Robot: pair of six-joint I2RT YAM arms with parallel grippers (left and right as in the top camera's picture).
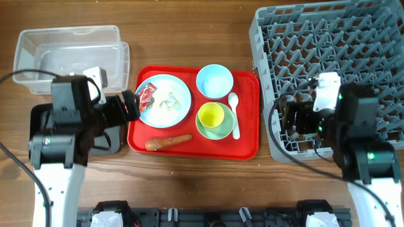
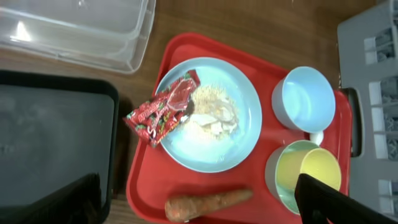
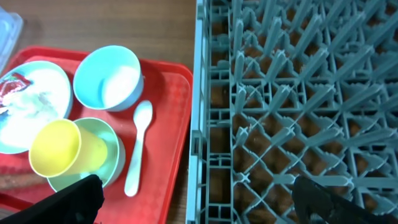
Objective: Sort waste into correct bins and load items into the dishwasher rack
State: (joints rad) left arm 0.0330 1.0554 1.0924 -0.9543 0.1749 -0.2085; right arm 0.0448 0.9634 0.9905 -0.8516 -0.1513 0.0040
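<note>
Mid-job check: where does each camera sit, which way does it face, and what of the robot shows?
Overhead: fixed above the table, looking straight down on red tray, rack and both arms, left pincer and right pincer.
Left wrist: on the left arm, looking down at the plate with wrapper; its spread fingers fill the bottom corners.
Right wrist: on the right arm, looking down across the rack's edge and tray; spread fingers in the bottom corners.
Shared: both wrist views show the blue bowl and yellow cup.

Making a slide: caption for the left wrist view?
Open left gripper looks down on red tray; wrapper and rice on blue plate, carrot stick beside it.
</note>
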